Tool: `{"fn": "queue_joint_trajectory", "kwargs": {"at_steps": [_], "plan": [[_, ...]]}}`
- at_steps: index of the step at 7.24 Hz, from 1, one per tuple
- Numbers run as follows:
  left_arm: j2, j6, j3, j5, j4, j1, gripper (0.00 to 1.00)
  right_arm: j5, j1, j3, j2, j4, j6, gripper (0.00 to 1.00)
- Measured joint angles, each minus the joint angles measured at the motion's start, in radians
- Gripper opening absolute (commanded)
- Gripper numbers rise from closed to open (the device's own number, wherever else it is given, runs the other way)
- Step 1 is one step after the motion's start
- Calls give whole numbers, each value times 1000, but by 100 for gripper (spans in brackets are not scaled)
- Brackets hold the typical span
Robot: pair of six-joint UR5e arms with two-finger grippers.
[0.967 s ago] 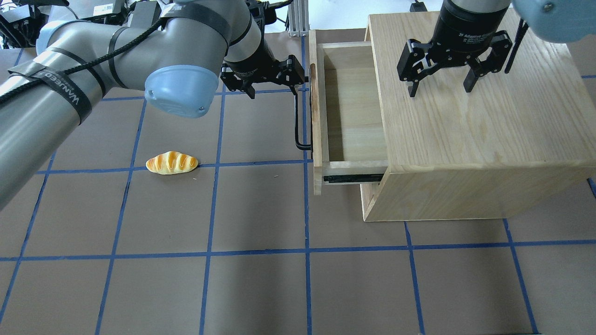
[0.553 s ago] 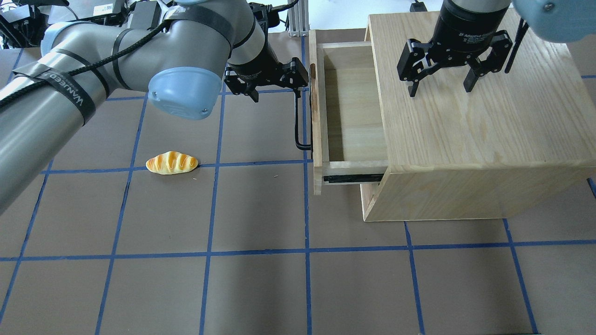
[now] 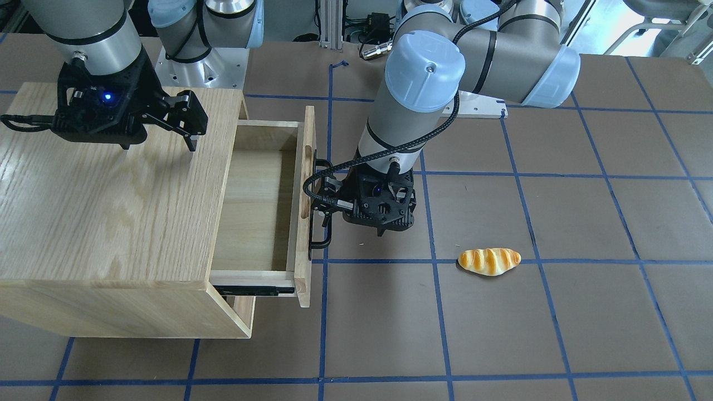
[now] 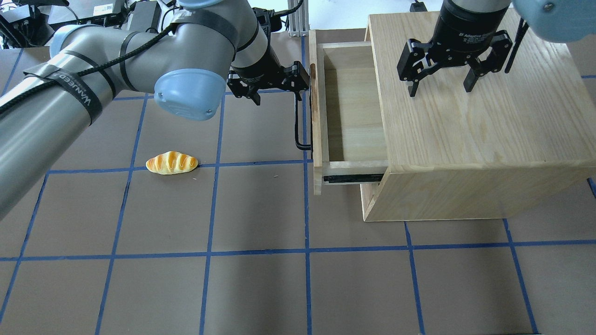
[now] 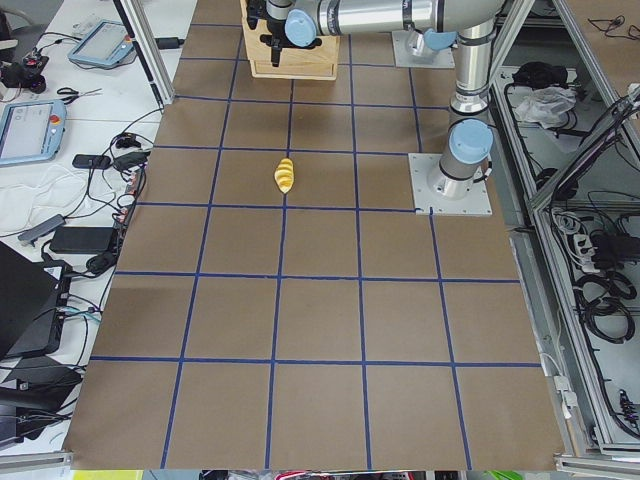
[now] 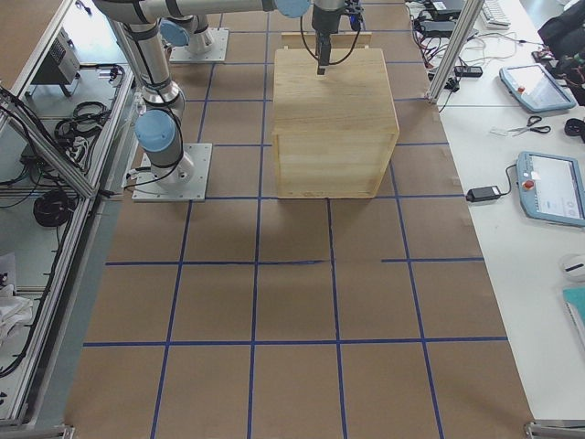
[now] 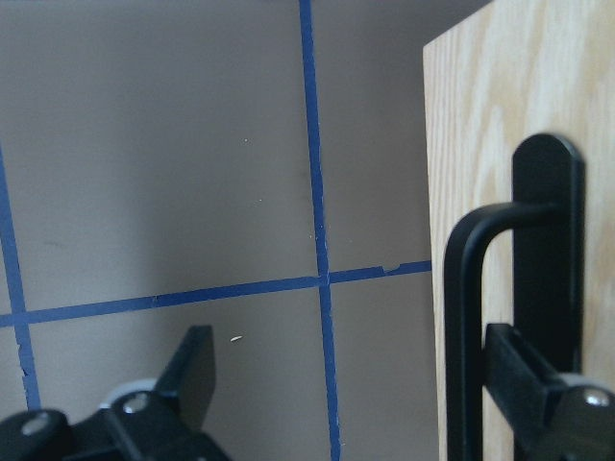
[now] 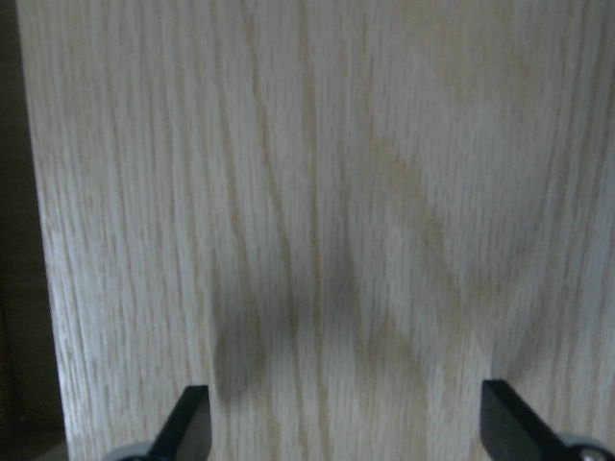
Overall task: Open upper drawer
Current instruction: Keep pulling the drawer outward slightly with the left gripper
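Observation:
The upper drawer [image 4: 354, 116] of the light oak cabinet [image 4: 489, 125] stands pulled out and looks empty; it also shows in the front view [image 3: 250, 206]. Its black bar handle [image 4: 296, 121] runs along the front panel. My left gripper [image 4: 277, 93] is open at the handle's middle. In the left wrist view one fingertip [image 7: 533, 370] sits beside the bar [image 7: 466, 327] on the drawer side, and the other [image 7: 192, 360] hangs over the table. My right gripper [image 4: 440, 86] is open and empty just above the cabinet top [image 8: 317, 192].
A toy bread roll [image 4: 171, 163] lies on the brown table to the left of the drawer. The cabinet's lower front panel [image 4: 369, 197] is shut under the drawer. Blue tape lines [image 4: 209, 253] cross the table.
My left arm's elbow has shifted a little to the right and the left gripper has edged slightly toward the drawer front. The drawer and the right arm have not moved.

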Motion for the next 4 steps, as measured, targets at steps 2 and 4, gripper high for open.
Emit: {"fn": "queue_joint_trajectory", "kwargs": {"at_steps": [2,4], "plan": [[0,7,1,5,0,4,100,0,0,0,0,0,1,100],[3,23,2,6,0,8,100,0,0,0,0,0,1,100]]}}
